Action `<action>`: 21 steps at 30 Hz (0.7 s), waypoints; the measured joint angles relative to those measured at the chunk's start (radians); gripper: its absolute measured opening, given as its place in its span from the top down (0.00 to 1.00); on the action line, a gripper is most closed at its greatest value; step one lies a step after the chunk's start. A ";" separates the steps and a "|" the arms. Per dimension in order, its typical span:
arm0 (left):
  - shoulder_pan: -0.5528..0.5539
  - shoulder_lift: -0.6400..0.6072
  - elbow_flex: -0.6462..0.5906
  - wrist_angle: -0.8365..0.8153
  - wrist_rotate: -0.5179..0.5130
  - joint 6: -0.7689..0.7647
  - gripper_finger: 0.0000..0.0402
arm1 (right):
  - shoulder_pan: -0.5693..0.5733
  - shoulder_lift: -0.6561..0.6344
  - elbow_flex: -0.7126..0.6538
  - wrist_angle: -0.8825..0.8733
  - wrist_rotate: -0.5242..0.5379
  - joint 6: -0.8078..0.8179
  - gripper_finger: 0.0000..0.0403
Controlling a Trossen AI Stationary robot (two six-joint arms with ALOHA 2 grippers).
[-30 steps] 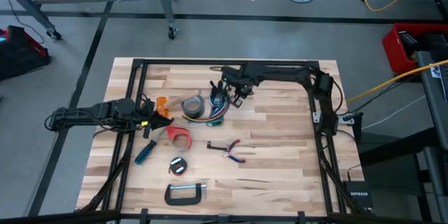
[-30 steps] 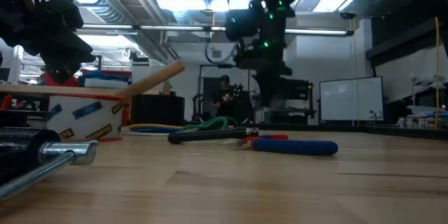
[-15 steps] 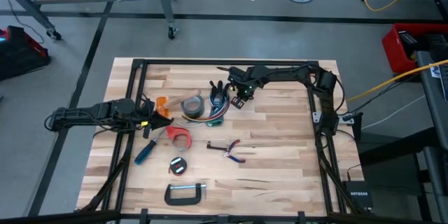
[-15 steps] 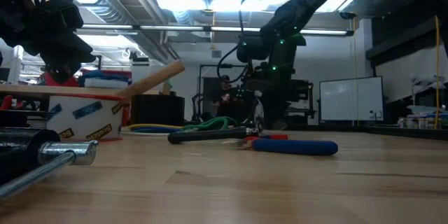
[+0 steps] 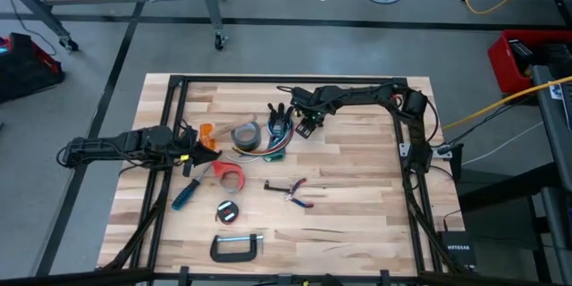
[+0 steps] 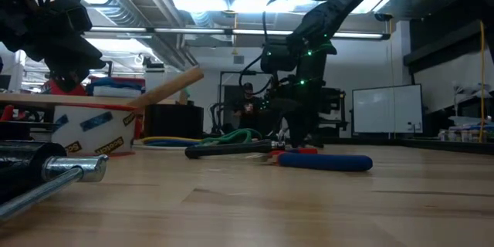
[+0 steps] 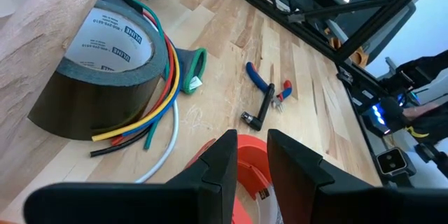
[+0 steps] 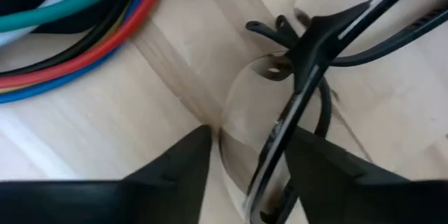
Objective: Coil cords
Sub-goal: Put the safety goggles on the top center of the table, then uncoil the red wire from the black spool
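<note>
A bundle of coloured cords (image 7: 157,105), green, blue, red, yellow, black and white, curves around the grey tape roll (image 7: 98,77) and lies on the table (image 5: 275,147). My right gripper (image 8: 245,175) is low over the table beside the cords (image 8: 84,35), at the far middle in the high view (image 5: 299,128). It is open, and its fingers stand on either side of the clear lens of black-framed safety glasses (image 8: 301,63). My left gripper (image 7: 252,175) hangs at the table's left (image 5: 190,149), narrowly open with nothing between its fingers. My right gripper comes at the glasses from above with the lens edge (image 8: 241,133) between its open fingers. Whether either finger touches the lens or the frame, I cannot tell. The glasses lie on the table.
Pliers (image 5: 295,190) lie near the table's middle. A red roll (image 5: 230,172), a blue-handled screwdriver (image 5: 186,195), a black tape measure (image 5: 228,212) and a C-clamp (image 5: 237,248) lie toward the near left. An orange thing (image 5: 206,133) sits by the left gripper. A person (image 6: 247,104) stands in the room beyond.
My right gripper has come down from well above the table to just over it, beside the cords and the tape roll. The cords and the tape roll have stayed in place.
</note>
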State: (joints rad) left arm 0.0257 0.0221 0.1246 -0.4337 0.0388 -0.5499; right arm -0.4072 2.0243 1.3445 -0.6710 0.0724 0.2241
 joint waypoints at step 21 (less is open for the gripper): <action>0.000 0.000 0.000 0.000 0.000 0.000 0.82 | -0.045 0.004 0.249 -0.248 -0.169 0.003 0.34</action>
State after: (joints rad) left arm 0.0257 0.0219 0.1246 -0.4341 0.0390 -0.5502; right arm -0.4526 2.0281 1.5935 -0.9190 -0.0970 0.2267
